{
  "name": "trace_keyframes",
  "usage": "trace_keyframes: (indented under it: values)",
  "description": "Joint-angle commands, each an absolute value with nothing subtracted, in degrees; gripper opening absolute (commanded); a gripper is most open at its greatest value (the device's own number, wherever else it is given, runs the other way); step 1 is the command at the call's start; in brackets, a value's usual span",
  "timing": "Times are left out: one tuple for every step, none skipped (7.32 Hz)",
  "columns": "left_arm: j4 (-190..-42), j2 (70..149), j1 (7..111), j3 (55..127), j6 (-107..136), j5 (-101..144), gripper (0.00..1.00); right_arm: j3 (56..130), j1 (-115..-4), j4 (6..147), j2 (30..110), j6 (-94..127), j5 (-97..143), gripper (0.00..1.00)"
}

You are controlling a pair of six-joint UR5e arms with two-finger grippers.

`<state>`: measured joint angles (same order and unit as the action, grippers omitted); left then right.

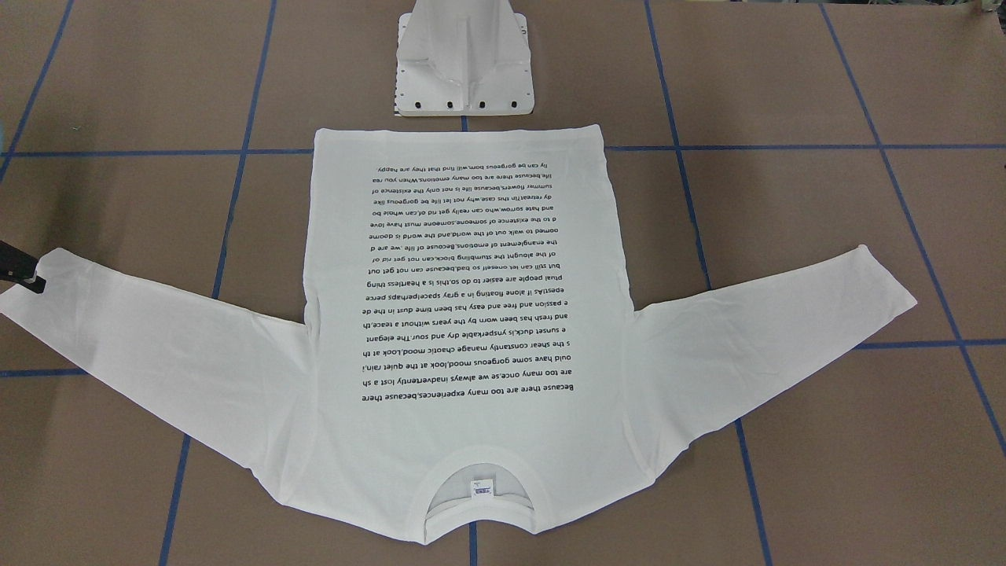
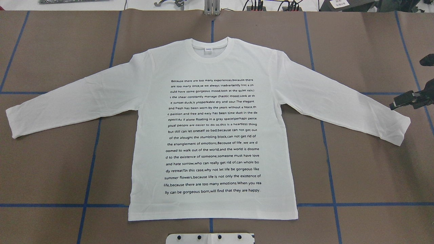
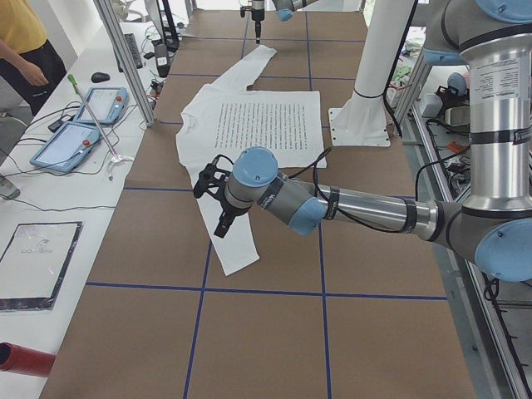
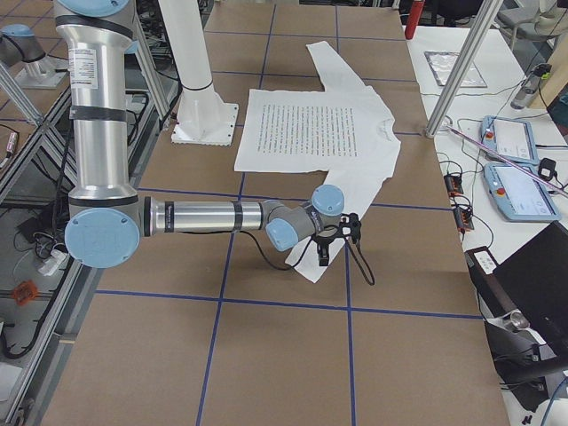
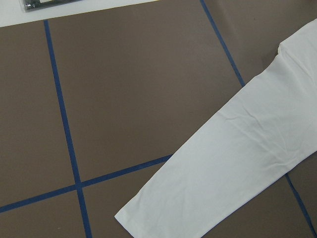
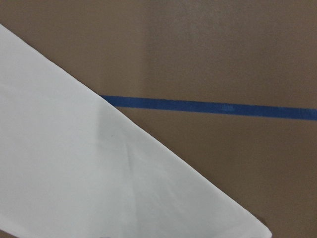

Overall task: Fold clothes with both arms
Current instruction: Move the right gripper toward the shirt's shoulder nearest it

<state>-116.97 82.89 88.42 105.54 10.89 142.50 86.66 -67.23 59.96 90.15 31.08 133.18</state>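
The white long-sleeved shirt (image 2: 213,135) lies flat on the brown table (image 2: 51,51), print up, sleeves spread (collar away from the robot). The right gripper (image 2: 396,103) hangs by its side's cuff and the left gripper (image 3: 221,224) over the other sleeve. Both grippers' jaws stand open.

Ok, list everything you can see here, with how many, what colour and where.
long-sleeved shirt: one, white with black printed text, spread flat mid-table, sleeves out
table: one, brown, under everything
tape lines: several, blue, gridding the table
pedestal base: one, white, beside the shirt's hem
teach pendants: two, blue-grey, on the side bench
person: one, yellow top, beside that bench
left arm: one, grey with blue caps; left gripper black, near one sleeve's end
right arm: one, same colours; right gripper black, by the other cuff
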Motion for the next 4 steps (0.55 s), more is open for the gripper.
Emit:
trace_keyframes:
  values:
    - [-117.0, 82.9, 88.4, 105.6, 11.1, 142.6, 1.0, 81.5, -66.8, 57.7, 89.8, 31.3, 132.7, 0.9]
    - [-117.0, 83.0, 88.4, 105.8, 11.2, 142.6, 1.0, 79.9, -66.8, 55.3, 89.9, 31.5, 132.7, 0.9]
    - [-117.0, 83.1, 88.4, 105.8, 11.9, 142.6, 1.0, 79.1, -66.8, 55.0, 90.2, 31.6, 132.8, 0.89]
    - [-117.0, 83.1, 88.4, 105.9, 11.9, 142.6, 1.0, 78.9, -66.8, 55.0, 90.4, 31.6, 132.8, 0.85]
